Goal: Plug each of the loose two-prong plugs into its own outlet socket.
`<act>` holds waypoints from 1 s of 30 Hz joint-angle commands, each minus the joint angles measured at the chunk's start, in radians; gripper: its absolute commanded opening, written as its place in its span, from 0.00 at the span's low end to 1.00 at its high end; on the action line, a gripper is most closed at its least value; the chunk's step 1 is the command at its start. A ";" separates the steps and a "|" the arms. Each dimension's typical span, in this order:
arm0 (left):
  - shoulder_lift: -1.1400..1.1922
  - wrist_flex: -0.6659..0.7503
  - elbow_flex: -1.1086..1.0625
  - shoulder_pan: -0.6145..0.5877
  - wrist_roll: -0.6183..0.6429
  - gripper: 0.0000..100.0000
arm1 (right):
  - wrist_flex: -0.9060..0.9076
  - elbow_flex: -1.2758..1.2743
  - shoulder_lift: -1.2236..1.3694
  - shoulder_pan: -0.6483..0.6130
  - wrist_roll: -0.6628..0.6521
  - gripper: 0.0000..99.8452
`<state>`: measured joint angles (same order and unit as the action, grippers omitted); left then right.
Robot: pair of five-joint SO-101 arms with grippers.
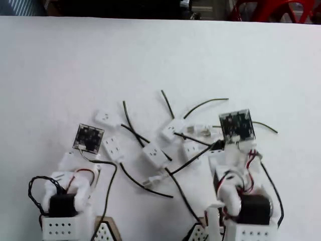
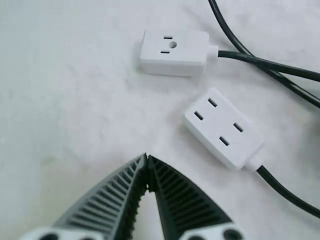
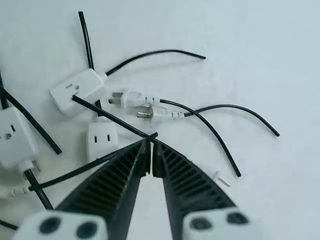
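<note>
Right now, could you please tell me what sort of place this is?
Probably a robotics test bench: a white table strewn with outlet sockets and two-prong plugs, two robot arms alongside.

White table, with a strip of room behind it.
We see a plain white table taking up most of the high view. Past its far edge is a dark strip of room, with a red chair frame toward the right and a pale striped surface at the left corner. At the near edge, two perforated wedges with wooden rims sit well apart. A tiny pale sliver lies on the tabletop; we cannot tell what it is.
</note>
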<state>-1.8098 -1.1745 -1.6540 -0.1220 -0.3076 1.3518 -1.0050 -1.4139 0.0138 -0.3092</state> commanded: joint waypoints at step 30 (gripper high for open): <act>-0.008 0.072 -0.021 -0.013 0.008 0.03 | -0.269 0.083 0.905 0.378 -1.149 0.17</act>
<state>-1.8098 -1.1316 -1.6817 -0.1250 -0.3076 1.2198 -0.8746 -0.5086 0.3606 -1.4093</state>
